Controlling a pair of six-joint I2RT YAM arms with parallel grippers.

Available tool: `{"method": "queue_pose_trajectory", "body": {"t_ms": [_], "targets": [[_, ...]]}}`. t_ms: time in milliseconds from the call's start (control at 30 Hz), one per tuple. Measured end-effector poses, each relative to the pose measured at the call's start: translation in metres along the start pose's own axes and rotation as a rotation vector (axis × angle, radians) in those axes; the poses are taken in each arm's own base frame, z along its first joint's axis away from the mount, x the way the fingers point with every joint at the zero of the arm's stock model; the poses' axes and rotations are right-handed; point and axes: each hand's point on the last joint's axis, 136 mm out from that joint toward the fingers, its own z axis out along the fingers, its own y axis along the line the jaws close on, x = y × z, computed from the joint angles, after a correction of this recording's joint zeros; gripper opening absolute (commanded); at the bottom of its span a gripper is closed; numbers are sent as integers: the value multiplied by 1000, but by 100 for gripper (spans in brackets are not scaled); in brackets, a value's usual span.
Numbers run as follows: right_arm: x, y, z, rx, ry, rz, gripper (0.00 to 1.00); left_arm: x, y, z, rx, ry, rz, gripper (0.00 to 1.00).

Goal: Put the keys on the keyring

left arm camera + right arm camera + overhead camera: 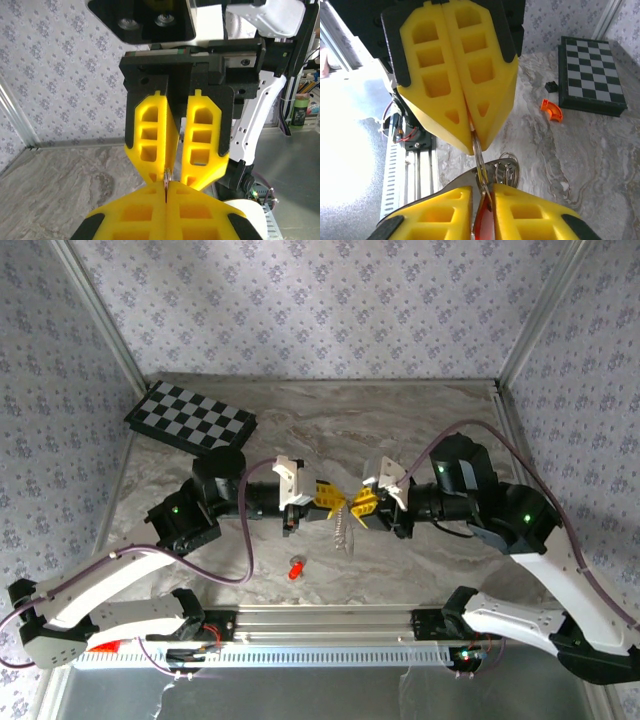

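Soft, even light from above washed the tabletop [420, 420], leaving only faint shadows beneath the arms [130, 575]. In the right wrist view, glare burned the left side to plain white. The left gripper [166, 187], close to its own lens, looked soft, while the wide top view splayed the frame posts [95, 310] outward.
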Motion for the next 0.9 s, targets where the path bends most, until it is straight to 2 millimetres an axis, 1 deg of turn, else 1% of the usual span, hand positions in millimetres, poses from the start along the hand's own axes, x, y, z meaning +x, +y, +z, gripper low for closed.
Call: {"method": "queue_pose_trajectory", "body": {"t_ms": [67,200,300,400,667,800,833,900], "targets": [[-2,2,-1,-7,-17,0,25,-2,0,0,1,-10,-1,0],[-8,6,-6,-18,-56,-3,30,1,-1,0,1,-14,-6,0],[-15,7,-11,-12,-88,-12,30,3,-1,1,4,-14,-7,0],[-21,8,-14,-10,-119,-18,27,3,-2,1,8,-15,-7,0],[-22,3,-8,-11,-122,-10,28,0,-4,-2,13,-23,-10,0],[-20,0,-2,-11,-116,-2,33,-2,-6,-3,22,-30,-7,0],[-19,0,-1,-11,-114,-1,32,-2,-7,-3,24,-31,-7,0],[-18,-1,0,-11,-113,-1,27,-2,-7,-4,26,-31,-10,0]]}}
